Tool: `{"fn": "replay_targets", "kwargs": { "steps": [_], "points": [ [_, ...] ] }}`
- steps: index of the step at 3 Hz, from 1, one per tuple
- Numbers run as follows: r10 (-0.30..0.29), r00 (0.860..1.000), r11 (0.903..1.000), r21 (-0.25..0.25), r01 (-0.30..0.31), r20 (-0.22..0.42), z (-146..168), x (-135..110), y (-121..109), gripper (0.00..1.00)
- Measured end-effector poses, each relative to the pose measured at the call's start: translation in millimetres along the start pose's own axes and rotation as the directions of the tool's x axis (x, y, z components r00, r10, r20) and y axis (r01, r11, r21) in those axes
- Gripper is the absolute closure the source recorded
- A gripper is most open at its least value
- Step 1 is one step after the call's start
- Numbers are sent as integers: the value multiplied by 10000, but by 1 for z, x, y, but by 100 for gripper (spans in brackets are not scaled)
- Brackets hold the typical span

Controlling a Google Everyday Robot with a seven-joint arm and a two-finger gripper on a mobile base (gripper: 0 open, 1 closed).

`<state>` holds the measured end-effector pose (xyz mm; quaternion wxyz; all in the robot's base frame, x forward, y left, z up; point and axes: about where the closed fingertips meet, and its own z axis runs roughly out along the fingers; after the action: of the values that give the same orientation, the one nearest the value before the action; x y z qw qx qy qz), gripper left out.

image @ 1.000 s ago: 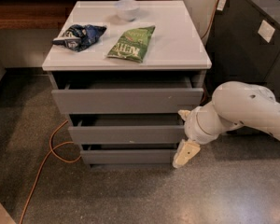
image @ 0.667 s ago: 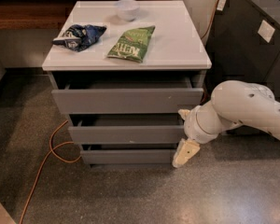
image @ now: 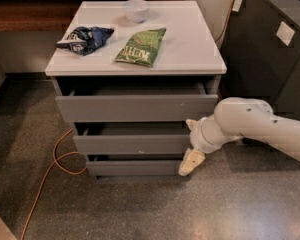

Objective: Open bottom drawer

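The bottom drawer (image: 135,167) is the narrowest grey front at the base of the white-topped cabinet (image: 190,44). It sits slightly out, with a dark gap above it. My gripper (image: 191,159) is at the drawer's right end, beside the right edges of the middle and bottom fronts. One cream finger (image: 191,162) points down toward the floor and another (image: 191,124) shows above, next to the middle drawer (image: 132,144). The top drawer (image: 135,107) is the widest front and stands out the furthest.
On the cabinet top lie a blue chip bag (image: 85,39), a green chip bag (image: 141,46) and a white bowl (image: 137,9). An orange cable (image: 50,174) loops on the floor at the left. A dark counter unit (image: 270,59) stands at the right.
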<state>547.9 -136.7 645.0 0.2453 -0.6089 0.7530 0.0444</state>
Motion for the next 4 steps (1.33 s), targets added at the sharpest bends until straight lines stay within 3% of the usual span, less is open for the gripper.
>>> {"fn": "replay_targets", "kwargs": {
  "steps": [2, 4],
  "points": [
    [-159, 9993, 9993, -326, 170, 338, 89, 22, -13, 0],
    [-302, 9943, 9948, -941, 398, 1018, 173, 38, 7, 0]
  ]
}}
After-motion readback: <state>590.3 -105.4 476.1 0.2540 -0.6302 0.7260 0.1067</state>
